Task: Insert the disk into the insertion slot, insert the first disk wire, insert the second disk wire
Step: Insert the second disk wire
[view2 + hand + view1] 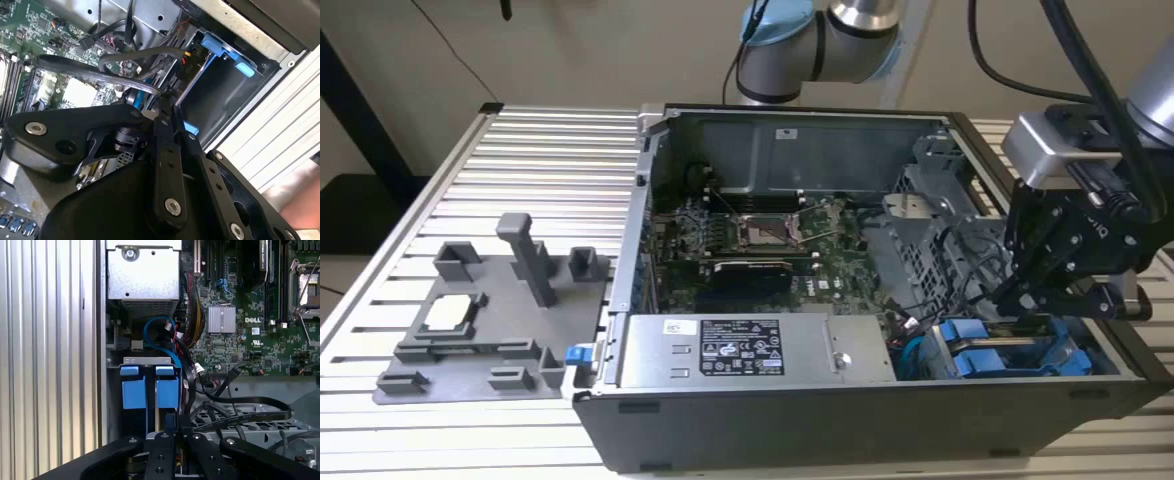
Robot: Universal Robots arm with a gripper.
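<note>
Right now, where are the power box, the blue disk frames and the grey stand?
power box (754,350), exterior view, labelled top
blue disk frames (133,392), first wrist view, one frame's face
grey stand (454,378), exterior view, flat base

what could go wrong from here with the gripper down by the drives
1. Loose black cables loop right beside the gripper; a move could snag or tug them.
2. The gripper sits close to the blue disk frames, so a sideways drift might knock one.
</note>
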